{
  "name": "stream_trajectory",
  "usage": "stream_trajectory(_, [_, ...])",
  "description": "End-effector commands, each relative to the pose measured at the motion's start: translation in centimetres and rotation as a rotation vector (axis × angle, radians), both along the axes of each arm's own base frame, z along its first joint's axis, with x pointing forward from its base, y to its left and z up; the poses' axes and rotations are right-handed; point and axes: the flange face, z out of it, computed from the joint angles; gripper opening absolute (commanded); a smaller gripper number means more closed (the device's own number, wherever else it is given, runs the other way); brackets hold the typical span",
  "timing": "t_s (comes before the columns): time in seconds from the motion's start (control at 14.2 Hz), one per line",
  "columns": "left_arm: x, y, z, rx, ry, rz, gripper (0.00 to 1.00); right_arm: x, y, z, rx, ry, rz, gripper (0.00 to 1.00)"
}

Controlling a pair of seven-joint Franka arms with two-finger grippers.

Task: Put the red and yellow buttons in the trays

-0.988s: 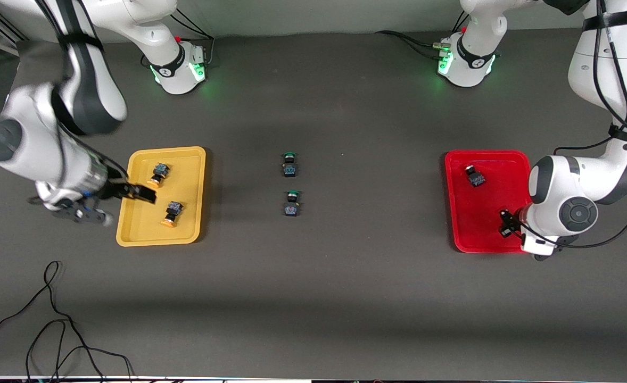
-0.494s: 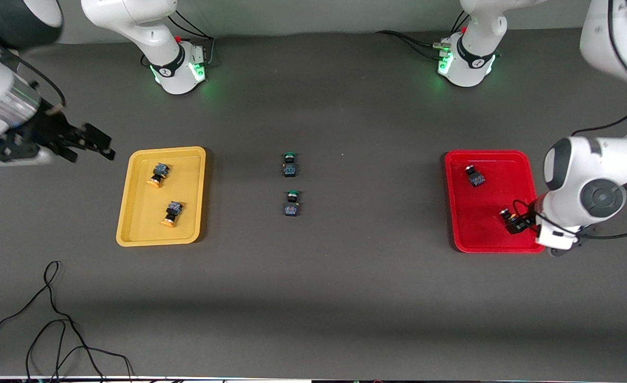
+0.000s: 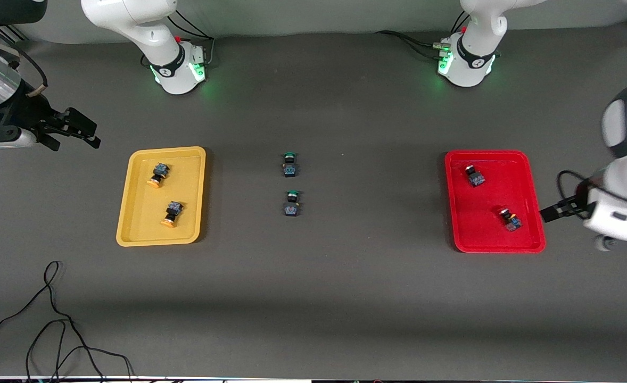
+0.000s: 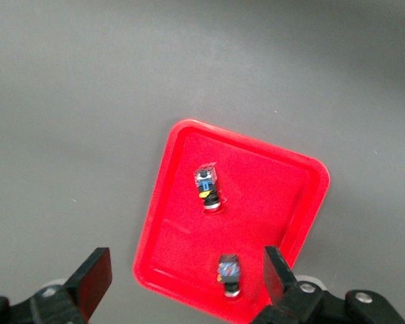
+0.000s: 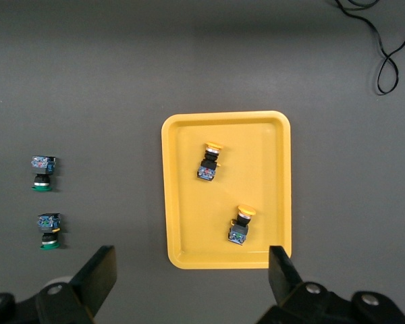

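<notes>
Now both my left gripper beside the red tray and right gripper near the yellow tray hang spread, empty. Buttons look light, rigid; I'd pinch the squarish body.

Red-capped buttons in red tray; orange-yellow-capped buttons in yellow tray.

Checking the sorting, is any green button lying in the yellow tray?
No, the yellow tray holds only two yellow-capped buttons; both green buttons lie on the table.
</notes>
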Motion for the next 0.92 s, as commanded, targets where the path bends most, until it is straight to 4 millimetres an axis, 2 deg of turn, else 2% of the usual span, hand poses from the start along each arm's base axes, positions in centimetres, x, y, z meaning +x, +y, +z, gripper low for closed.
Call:
stream_trajectory(0.0, [0.2,1.3,2.5,-0.074,0.038,-0.086,1.0,0.6,0.2,0.7,-0.019,-0.001,0.032,1.0])
stream_trajectory(0.14, [-0.4,2.2,3.3,-0.116,0.027,-0.068,1.0,0.8,0.3,0.6,-0.02,0.002,0.035,1.0])
stream_trajectory(0.28, [-1.7,1.9,2.7,-0.118,0.02,-0.067,1.0,0.5,0.0,0.8,-0.017,0.004,0.032,1.0])
stream_trajectory(0.42, [-3.9,1.0,1.2,-0.131,-0.009,-0.068,1.0,0.3,0.0,0.9,-0.018,0.02,0.033,1.0])
stream_trajectory(0.56, [-7.4,0.1,-0.2,-0.142,-0.083,-0.054,1.0,0.6,0.0,1.0,-0.017,0.016,0.032,1.0])
stream_trajectory(0.71, [-7.5,0.0,0.2,-0.142,-0.074,-0.055,1.0,0.8,0.1,0.8,-0.019,0.022,0.037,1.0])
stream_trajectory(0.85, [-7.3,0.3,1.7,-0.132,-0.041,-0.065,1.0,0.9,0.1,0.4,-0.02,0.033,0.043,1.0])
